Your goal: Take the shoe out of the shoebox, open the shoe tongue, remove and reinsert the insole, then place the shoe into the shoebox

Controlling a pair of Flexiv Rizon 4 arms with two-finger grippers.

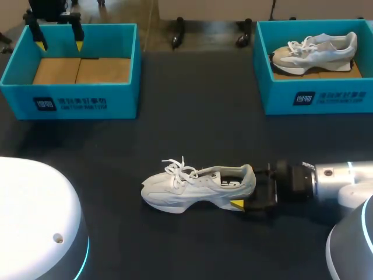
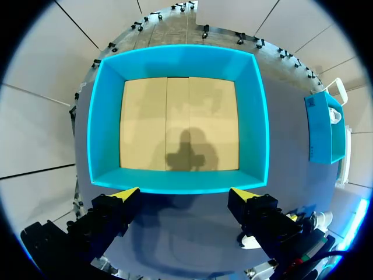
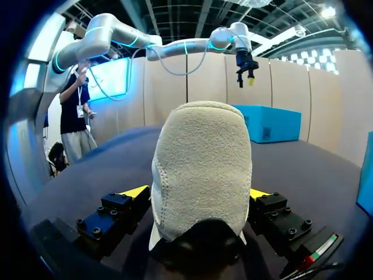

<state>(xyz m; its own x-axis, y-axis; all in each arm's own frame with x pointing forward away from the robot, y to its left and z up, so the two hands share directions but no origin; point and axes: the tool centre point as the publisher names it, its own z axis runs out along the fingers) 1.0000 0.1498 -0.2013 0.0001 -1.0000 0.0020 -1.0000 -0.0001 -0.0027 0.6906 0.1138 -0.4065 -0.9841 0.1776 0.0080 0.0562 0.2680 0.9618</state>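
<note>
Dark table [image 1: 192,105], both arms in view. Far left sat the left shoebox [image 1: 76,104], teal walls with a bare cardboard floor [image 1: 81,70]. The left gripper [image 1: 59,44] hung over that box's front part, well away from the shoe; the left wrist view showed its yellow fingers [image 2: 125,195] spread wide apart with nothing between them, looking straight down into the box [image 2: 175,182]. Mid-table, on the near side, the white shoe [image 1: 198,186] stood upright on its sole outside both boxes, toe to the left, laces loose, heel to the right. The right gripper [image 1: 250,188] came in low from the right and sat at the heel; in the right wrist view the heel [image 3: 201,169] filled the gap of that gripper [image 3: 199,192]. I could not tell whether it was clamped on the shoe or just around it. Far right, the right shoebox [image 1: 315,99], also teal, held a second shoe [image 1: 315,51] lying inside with its toe to the left.
</note>
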